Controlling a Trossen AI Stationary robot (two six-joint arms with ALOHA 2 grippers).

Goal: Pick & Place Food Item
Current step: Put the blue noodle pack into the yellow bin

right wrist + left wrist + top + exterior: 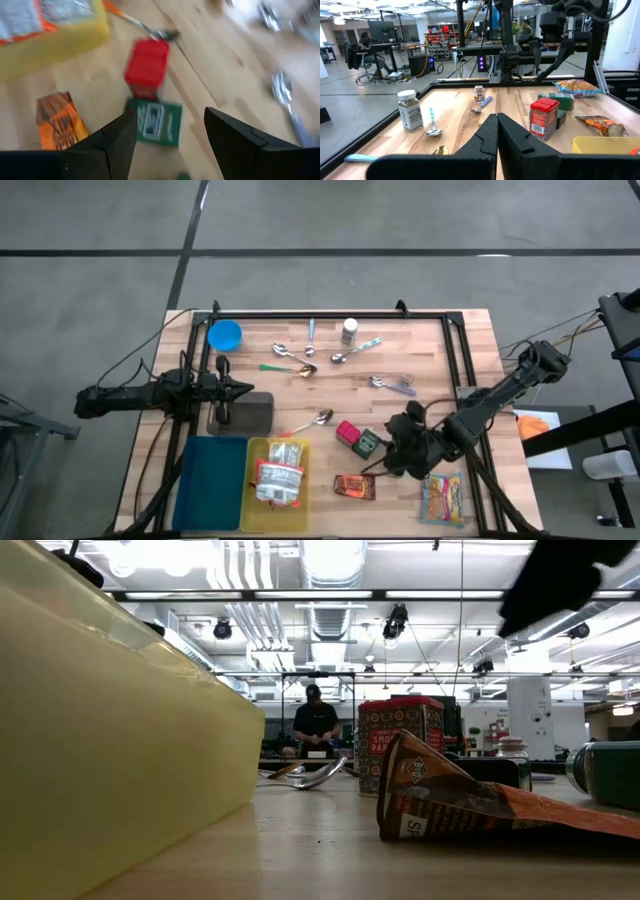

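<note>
My right gripper [170, 142] hangs open above the table's near right part, its fingers wide apart and holding nothing. Below it lie a flat green box [155, 122], a red tin [147, 62] and an orange-brown snack packet [57, 122]. In the high view this gripper [390, 455] stands just right of the green box [365, 445] and the red tin [347, 430]. The snack packet [353, 486] lies flat nearer the front edge. My left gripper [240, 388] waits shut and level at the table's left side.
A yellow bin [250, 515] with wrapped food stands at the near edge beside a blue bin [210, 485]. A colourful bag [443, 498] lies near right. Several spoons [290, 355], a spice jar [349, 330], a blue bowl [225, 335] and a dark block [250, 412] lie farther back.
</note>
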